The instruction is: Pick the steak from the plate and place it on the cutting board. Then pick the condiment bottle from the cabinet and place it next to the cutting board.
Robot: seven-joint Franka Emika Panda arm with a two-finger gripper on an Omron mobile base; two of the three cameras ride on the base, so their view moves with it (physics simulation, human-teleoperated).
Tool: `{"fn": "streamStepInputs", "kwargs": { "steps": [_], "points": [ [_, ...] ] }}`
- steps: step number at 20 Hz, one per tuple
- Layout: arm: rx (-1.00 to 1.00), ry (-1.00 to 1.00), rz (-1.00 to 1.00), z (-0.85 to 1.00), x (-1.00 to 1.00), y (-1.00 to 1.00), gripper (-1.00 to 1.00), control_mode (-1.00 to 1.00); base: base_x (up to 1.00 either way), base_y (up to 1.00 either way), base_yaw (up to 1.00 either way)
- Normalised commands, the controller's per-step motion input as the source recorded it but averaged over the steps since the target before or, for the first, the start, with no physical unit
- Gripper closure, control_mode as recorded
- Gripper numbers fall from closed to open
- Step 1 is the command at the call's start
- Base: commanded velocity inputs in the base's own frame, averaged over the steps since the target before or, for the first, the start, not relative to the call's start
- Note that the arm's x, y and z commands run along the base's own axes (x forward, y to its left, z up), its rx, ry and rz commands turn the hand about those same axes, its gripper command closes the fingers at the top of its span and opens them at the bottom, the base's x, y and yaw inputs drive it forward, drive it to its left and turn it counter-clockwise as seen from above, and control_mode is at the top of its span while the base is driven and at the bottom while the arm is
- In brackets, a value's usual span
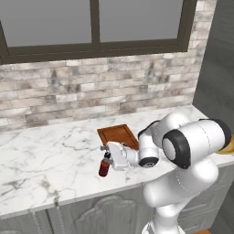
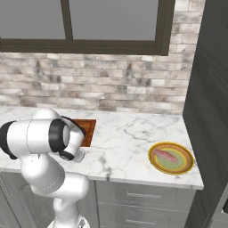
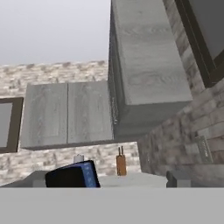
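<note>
- The condiment bottle (image 1: pixel 104 167) leans toward the gripper on the marble counter (image 1: pixel 50 155), just in front of the cutting board's left corner, so the bottle step looks done or nearly so.
- Oddly, the steak (image 2: pixel 168 156) lies on the plate (image 2: pixel 153 165), well apart from the board, which looks bare.
- The gripper (image 1: pixel 108 157) sits at the bottle's neck, fingers spread wide; I judge it's released, though contact is hard to tell.
- Next move: back away without tipping the bottle.
</note>
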Motion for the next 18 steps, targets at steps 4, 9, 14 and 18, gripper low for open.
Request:
{"fn": "streamStepInputs", "kwargs": {
  "steps": [4, 9, 14, 18],
  "points": [
    [-0.03, 0.09, -0.03, 0.03, 0.0, 0.12, -1.0, -1.0, 0.0, 0.0, 0.0],
    [-0.02, 0.13, -0.03, 0.24, -0.05, 0.01, -1.0, -1.0, 0.0, 0.0, 0.0],
    [0.0, 0.15, -0.04, 0.45, -0.15, 0.0, -1.0, -1.0, 0.0, 0.0, 0.0],
    [0.0, 0.13, -0.03, 0.56, -0.18, 0.0, -1.0, -1.0, 0.0, 0.0, 0.0]
  ]
}}
